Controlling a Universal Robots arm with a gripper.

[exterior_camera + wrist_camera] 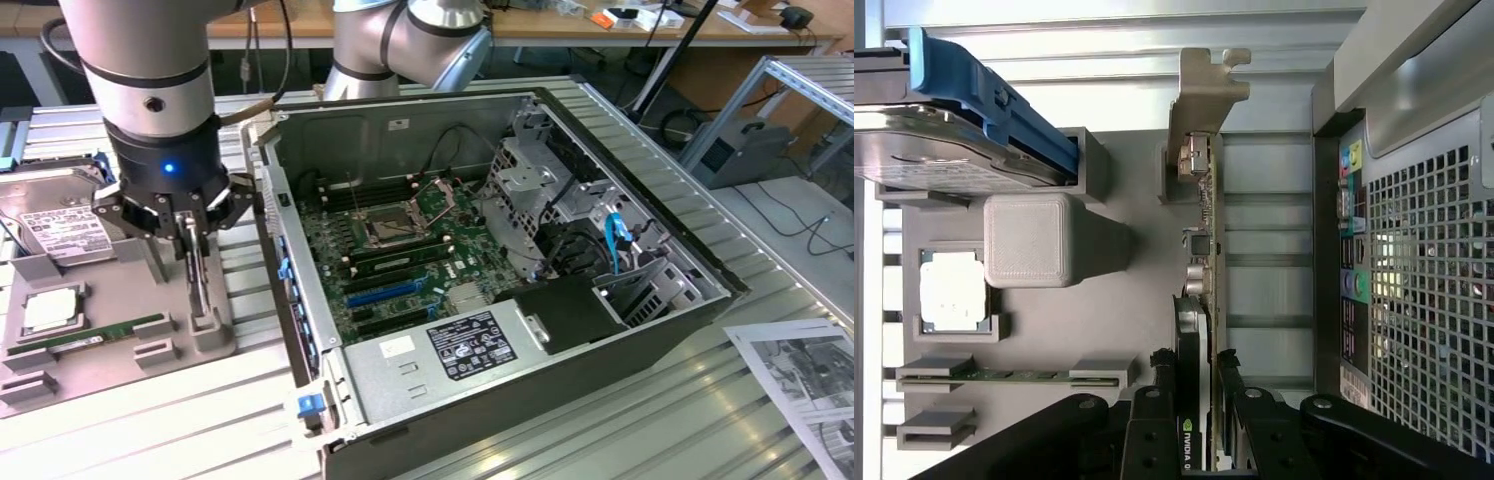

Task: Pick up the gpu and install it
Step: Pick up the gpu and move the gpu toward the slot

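Grey fixture tray (120, 365) sits at the exterior view's left, just beside the open PC case (534, 300). The gripper (188, 238) is down over the tray and the gpu (198, 280) stands on edge in its holder slot, upright, apparently not yet lifted out. The hard drive (54, 225) and memory stick (94, 335) lie on the same tray, untouched. In the wrist view the jaws are clamped on the gpu (1204, 250), with the fingers (1152, 405) pressing both flat faces near the end opposite the silver bracket (1206, 95). The card runs straight out from between them, with the case's rear panel (1424, 260) alongside. To do the pick-up well, I judge the card should come straight out of the slot without tilt or twist, because the off-centre grip could let the bracket end sag or snag.
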